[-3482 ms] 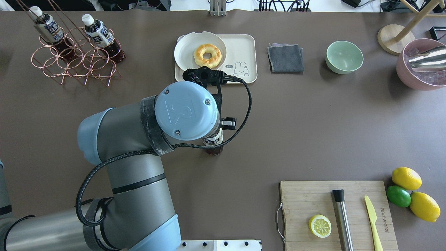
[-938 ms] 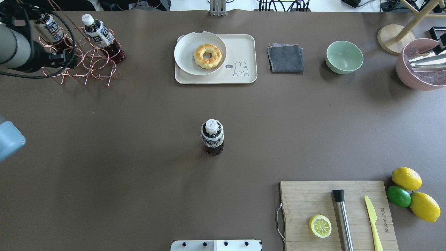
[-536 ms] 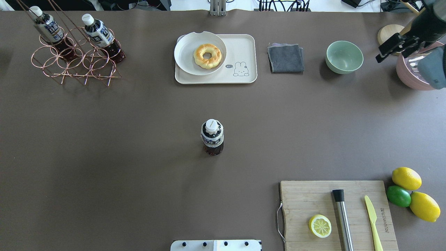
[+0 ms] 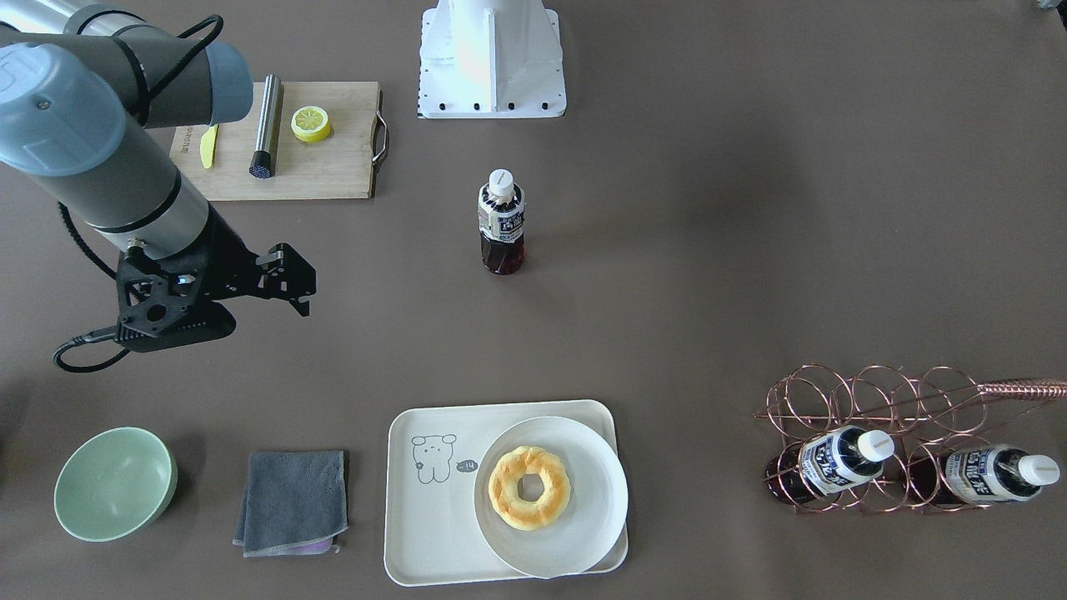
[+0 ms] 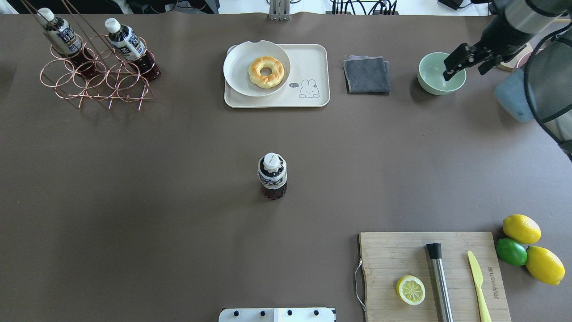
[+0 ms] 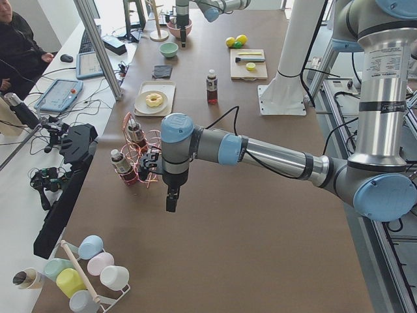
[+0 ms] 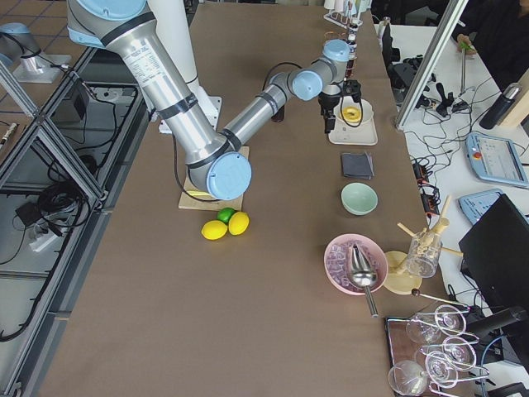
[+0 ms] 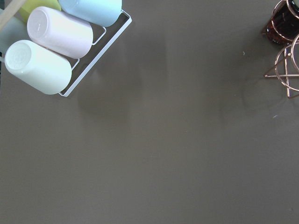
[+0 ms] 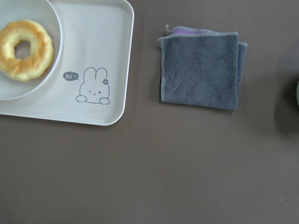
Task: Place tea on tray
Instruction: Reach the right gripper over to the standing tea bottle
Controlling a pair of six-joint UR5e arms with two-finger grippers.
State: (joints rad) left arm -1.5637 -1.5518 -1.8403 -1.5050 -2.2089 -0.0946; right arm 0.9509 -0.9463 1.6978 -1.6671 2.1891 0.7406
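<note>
My left gripper (image 6: 171,201) has released and left the overhead frame; whether it is open I cannot tell. The tea (image 5: 272,176) stands mid-frame, well below the tray (image 5: 313,56). My right gripper (image 5: 464,70), jaws apart and empty, has swung in upper right over the green bowl (image 5: 432,77), presumably to take over.

Reads "hi~" in a small grey speech bubble (image 9: 71,75) on the tray (image 9: 100,32), just beside the drawn rabbit (image 9: 95,86) (the only word clearly legible anywhere). Shows dark-blue print on the white label of the tea (image 5: 272,178), too small to make out; likewise on the two racked bottles (image 5: 126,42). Carries a line of dark lettering near the right edge of the cutting board (image 5: 393,252), beside the yellow knife (image 5: 477,277), sideways in the overhead view and not decipherable.
</note>
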